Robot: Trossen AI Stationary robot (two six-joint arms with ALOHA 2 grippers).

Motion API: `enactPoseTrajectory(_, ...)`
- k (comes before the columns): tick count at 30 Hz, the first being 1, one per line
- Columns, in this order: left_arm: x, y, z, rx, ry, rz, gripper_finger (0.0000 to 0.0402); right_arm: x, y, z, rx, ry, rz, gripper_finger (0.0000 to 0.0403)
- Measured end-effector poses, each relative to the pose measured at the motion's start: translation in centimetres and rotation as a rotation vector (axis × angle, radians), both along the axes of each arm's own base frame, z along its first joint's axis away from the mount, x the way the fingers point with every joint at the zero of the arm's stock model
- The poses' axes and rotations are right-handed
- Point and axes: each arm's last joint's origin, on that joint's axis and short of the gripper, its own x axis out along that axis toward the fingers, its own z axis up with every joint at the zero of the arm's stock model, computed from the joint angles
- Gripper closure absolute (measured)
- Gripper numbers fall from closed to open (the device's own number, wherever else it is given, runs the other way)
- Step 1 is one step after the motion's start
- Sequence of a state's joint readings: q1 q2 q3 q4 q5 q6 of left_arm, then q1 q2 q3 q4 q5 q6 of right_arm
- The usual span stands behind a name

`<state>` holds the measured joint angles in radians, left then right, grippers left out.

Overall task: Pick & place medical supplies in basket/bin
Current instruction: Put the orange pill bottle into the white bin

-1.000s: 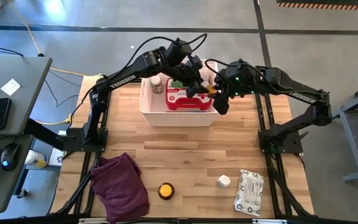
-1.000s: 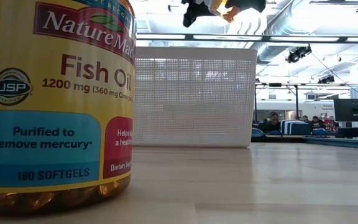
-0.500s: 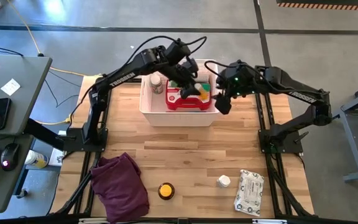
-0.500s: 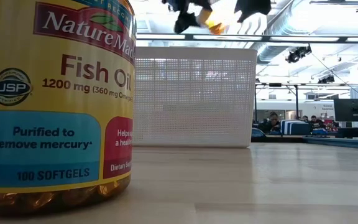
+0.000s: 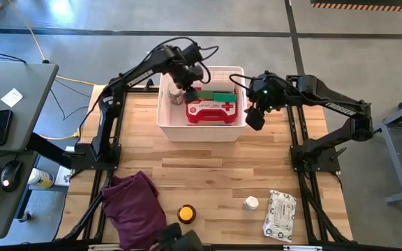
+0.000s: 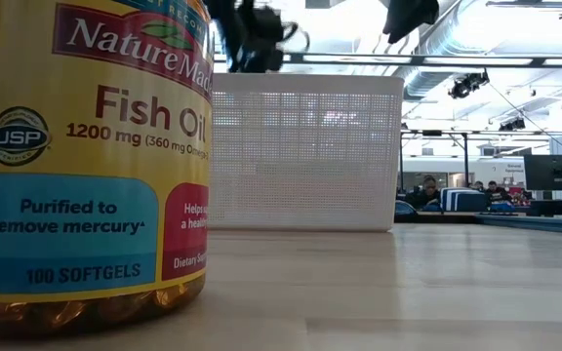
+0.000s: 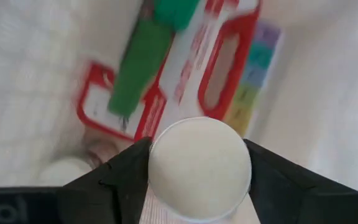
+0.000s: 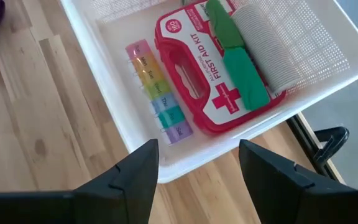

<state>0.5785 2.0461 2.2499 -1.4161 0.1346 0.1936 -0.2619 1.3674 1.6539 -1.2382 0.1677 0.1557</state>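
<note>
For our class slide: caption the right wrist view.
Open right gripper above white mesh basket holding red first-aid case, rainbow pill organiser.

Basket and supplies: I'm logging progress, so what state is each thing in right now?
Basket: upright on the table, partly filled.
First-aid case: lying flat in the basket.
Green rolls: resting on the case.
Pill organiser: in the basket, beside the case.
White-capped bottle: held between the left gripper's fingers above the basket.
Right gripper: open, empty, at the basket's edge.
Wipes pack: still on the table.
</note>
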Motion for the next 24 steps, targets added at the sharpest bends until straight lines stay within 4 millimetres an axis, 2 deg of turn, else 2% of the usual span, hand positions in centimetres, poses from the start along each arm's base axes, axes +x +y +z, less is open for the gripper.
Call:
enactPoseTrajectory(4,-0.5,1.2,-4.6,-0.089,0.112,0.016,0.0123,0.0,0.0,0.0,0.01,-0.008,-0.021,0.02)
enactPoseTrajectory(7,-0.9,1.6,-7.6,-0.134,0.177,0.029,0.0143,-0.2,0.1,0.1,0.019,-0.008,-0.022,0.0204)
enactPoseTrajectory(10,-1.2,1.6,-9.4,-0.173,0.206,0.03,0.0172,-0.5,0.2,0.2,0.024,-0.011,-0.02,0.0208)
enactPoseTrajectory(13,-1.2,1.5,-10.2,-0.19,0.212,0.025,0.0204,-0.7,0.2,0.4,0.017,-0.014,-0.019,0.0211)
enactPoseTrajectory(18,-1.4,1.3,-10.3,-0.201,0.233,0.016,0.0255,-1.0,0.1,0.5,-0.02,-0.009,-0.032,0.0216)
enactPoseTrajectory(24,-2.6,0.6,-10.3,-0.23,0.389,0.089,0.0294,-1.2,0.1,0.6,-0.031,-0.012,-0.045,0.0224)
